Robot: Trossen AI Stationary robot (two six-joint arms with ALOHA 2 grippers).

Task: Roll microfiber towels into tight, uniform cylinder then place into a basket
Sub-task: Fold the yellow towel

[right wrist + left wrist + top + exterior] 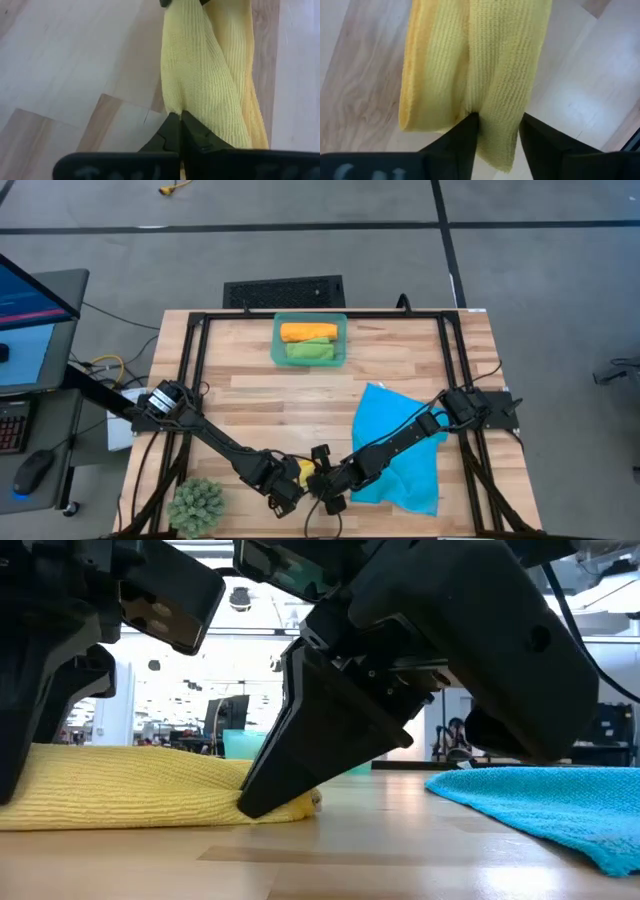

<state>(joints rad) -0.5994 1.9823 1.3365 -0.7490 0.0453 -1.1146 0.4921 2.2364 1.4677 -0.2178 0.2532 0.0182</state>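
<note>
Two grippers meet at the surface's [400, 380] near edge on the yellow towel [475, 75]: left gripper [496, 132] jaws parted around a fold, right gripper [179, 131] pinched on its end, no readable labels.

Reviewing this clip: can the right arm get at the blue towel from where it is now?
Probably yes: the blue towel lies flat and uncovered right under that arm. But the right pincer is shut on the yellow towel and must release it first.

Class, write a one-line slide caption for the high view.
Both grippers, left and right, meet over the yellow towel; orange and green rolls fill the basket.
</note>
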